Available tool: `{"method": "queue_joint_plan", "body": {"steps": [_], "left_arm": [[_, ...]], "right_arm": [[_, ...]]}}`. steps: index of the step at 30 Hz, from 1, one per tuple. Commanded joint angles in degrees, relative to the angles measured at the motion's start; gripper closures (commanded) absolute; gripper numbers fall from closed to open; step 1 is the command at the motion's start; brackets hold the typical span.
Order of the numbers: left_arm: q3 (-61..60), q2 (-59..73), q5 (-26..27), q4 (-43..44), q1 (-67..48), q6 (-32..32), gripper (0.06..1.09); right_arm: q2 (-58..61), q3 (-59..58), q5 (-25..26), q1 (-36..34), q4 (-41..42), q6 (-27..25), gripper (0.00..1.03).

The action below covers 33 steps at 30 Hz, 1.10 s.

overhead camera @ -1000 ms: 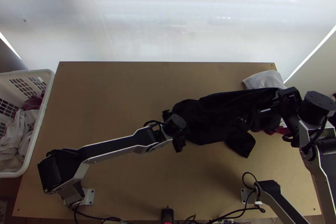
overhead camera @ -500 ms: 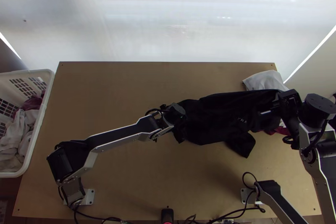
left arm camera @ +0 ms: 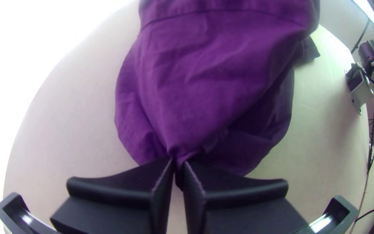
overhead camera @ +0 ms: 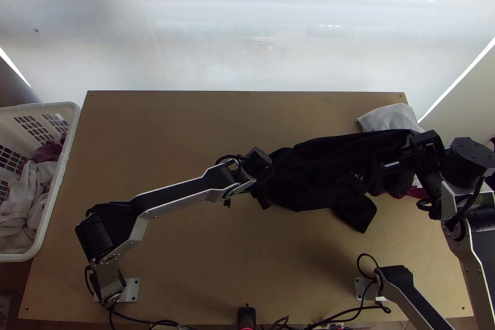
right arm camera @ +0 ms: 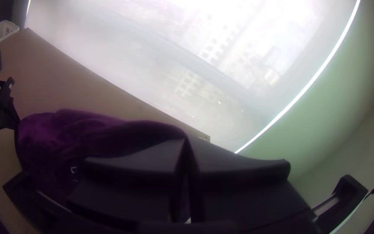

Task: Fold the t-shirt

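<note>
The black t-shirt (overhead camera: 334,172) hangs bunched from my raised right gripper, over the table's right half, one flap hanging toward the near side. At its left end is my left gripper (overhead camera: 263,178); my right gripper (overhead camera: 405,160) is over its right end. In the left wrist view, where the cloth (left arm camera: 208,82) looks purple, my left gripper (left arm camera: 178,162) is shut on a gathered bit of it. From the right wrist view, my right gripper (right arm camera: 186,141) is shut on the other end of the shirt (right arm camera: 87,130), which stretches away toward the left gripper.
A white basket (overhead camera: 59,184) with crumpled clothes stands off the table's left edge. Pale cloth (overhead camera: 390,117) lies at the back right corner, and dark red cloth (overhead camera: 408,192) shows beneath the shirt's right end. Another arm part (overhead camera: 414,299) crosses the near right.
My left gripper has shifted slightly, first away from the near edge and then a little left, with its wrist turned. The right arm has barely moved.
</note>
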Motion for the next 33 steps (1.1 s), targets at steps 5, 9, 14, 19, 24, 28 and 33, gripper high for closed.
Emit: {"method": "queue_joint_plan", "body": {"steps": [5,9,14,19,24,28,33], "left_arm": [[0.7,-4.3,2.5,-6.3,3.4,0.7,1.05],[0.8,-9.6,3.7,-11.0,8.2,2.7,1.05],[0.7,-16.7,5.2,-18.1,16.0,5.8,1.05],[0.9,-23.6,6.6,-23.0,21.3,7.3,1.05],[2.4,-29.5,6.7,-27.6,25.8,7.6,1.05],[4.3,-33.1,8.3,-31.1,29.0,7.7,1.05],[10.5,-36.3,8.5,-37.2,29.2,7.5,1.05]], "right_arm": [[-1.0,-1.0,0.0,-0.3,0.0,-0.4,1.0],[-1.1,-1.3,0.0,-2.4,0.1,-0.8,1.0],[-1.3,-1.3,0.0,-4.0,0.1,-1.5,1.0],[-1.4,-0.1,0.0,-3.9,0.1,-1.0,1.0],[-2.7,0.0,0.0,-1.4,-0.8,-0.2,1.0],[-3.9,1.5,0.0,1.8,-2.6,1.1,1.0],[-5.1,3.6,0.0,8.4,-7.3,3.3,1.0]]}}
